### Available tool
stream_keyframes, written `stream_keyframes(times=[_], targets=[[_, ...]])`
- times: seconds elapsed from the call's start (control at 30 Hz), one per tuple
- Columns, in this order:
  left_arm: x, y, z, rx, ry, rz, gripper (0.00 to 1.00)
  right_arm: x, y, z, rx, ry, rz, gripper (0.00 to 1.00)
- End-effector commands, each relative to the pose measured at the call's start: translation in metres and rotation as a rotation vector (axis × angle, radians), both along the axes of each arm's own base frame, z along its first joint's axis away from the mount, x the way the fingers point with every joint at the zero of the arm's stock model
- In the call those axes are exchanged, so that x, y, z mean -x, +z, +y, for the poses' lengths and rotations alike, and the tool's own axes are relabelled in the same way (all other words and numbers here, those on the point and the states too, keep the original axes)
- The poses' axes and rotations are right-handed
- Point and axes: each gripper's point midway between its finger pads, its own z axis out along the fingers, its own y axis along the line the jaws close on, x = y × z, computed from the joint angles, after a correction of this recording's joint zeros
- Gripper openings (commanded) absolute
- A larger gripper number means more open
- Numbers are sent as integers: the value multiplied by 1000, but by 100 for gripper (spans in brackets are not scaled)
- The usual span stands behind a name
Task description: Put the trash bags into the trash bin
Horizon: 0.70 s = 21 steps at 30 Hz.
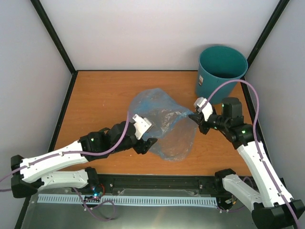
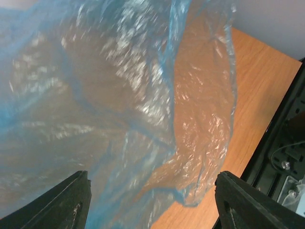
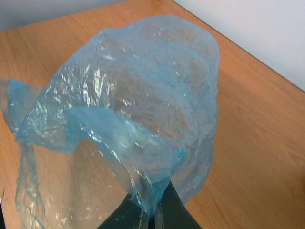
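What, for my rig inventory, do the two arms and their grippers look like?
Both the left arm and right arm have white shells on the long links and black joint housings, each with a small green light. A purple cable loops along each arm. The left gripper and right gripper have black, tapering fingers.

Bright, even light fills all 3 views, leaving only soft shadows on the desk (image 1: 105, 95). White glare speckles the trash bag (image 2: 143, 105), which is blurred in the left wrist view.
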Motion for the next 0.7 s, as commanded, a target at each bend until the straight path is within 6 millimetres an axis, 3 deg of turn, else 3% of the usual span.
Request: stream_keyframes(times=[0.0, 0.1, 0.27, 0.47, 0.57, 0.67], targets=[[1, 37, -14, -43, 35, -113, 72, 4, 19, 3, -4, 32, 9, 3], [0, 44, -26, -108, 54, -178, 73, 10, 31, 5, -21, 49, -3, 3], [-8, 33, -43, -233, 102, -238, 75, 24, 46, 5, -55, 67, -30, 3], [-20, 15, -58, -226, 226, -281, 85, 40, 46, 7, -90, 98, -14, 3], [-26, 14, -68, -206, 249, -308, 85, 44, 45, 7, -86, 102, -15, 3], [-38, 20, -66, -212, 342, -362, 86, 50, 46, 7, -89, 111, -15, 3]])
